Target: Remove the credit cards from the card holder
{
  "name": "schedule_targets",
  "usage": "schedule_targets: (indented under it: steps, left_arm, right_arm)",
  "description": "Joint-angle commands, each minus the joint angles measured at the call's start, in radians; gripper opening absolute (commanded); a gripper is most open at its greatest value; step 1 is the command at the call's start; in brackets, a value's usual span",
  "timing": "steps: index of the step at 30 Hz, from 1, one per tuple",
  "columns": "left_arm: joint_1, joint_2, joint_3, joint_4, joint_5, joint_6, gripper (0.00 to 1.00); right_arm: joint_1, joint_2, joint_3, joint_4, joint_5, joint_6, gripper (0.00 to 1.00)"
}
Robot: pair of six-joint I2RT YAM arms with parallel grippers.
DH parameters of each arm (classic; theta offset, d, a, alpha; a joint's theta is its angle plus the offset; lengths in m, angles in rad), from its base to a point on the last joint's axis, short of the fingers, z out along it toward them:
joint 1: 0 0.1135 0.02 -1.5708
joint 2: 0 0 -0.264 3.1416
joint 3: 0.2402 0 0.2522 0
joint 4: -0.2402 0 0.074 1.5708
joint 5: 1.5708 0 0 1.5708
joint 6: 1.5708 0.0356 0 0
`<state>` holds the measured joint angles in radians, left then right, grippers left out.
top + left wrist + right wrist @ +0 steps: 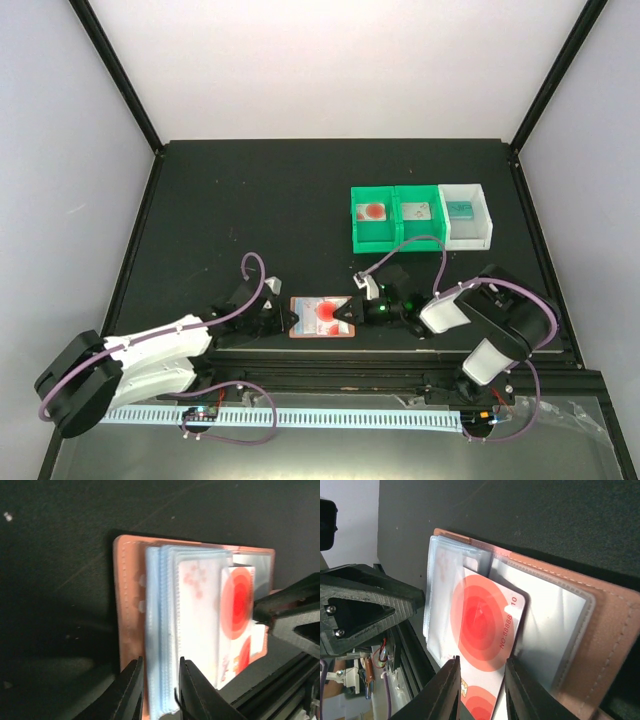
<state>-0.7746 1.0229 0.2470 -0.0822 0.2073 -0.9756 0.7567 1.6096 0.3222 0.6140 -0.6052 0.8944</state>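
The salmon-pink card holder (299, 331) lies open on the black table between my two grippers. My left gripper (284, 314) is open over its stack of pale blue-grey pockets (159, 630) at the holder's left side (127, 595). A whitish credit card with red circles (326, 312) sticks partly out of a clear pocket on the right half (600, 630). My right gripper (352, 312) is open at this card (485, 625), its fingers on either side of the card's near end. The card also shows in the left wrist view (236, 605).
Two green bins (356, 222) and a white bin (490, 222) stand side by side behind the holder, right of centre; each holds a card-like item. A metal rail runs along the table's near edge (330, 358).
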Motion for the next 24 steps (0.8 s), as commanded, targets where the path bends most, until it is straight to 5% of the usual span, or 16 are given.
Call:
schedule_targets:
  steps: [1, 11, 24]
  left_arm:
    - [-0.005, -0.026, 0.006, 0.076, 0.051, 0.006, 0.2]
    - [-0.026, 0.101, 0.01, 0.296, 0.15, 0.005, 0.1]
    - [-0.049, 0.183, 0.022, 0.368, 0.149, 0.031, 0.08]
  right_arm:
    - [-0.003, 0.033, 0.0, -0.005, 0.031, 0.014, 0.28]
    - [-0.002, 0.042, -0.002, 0.004, 0.039, 0.026, 0.28]
    - [-0.002, 0.058, -0.015, 0.023, 0.035, 0.022, 0.28]
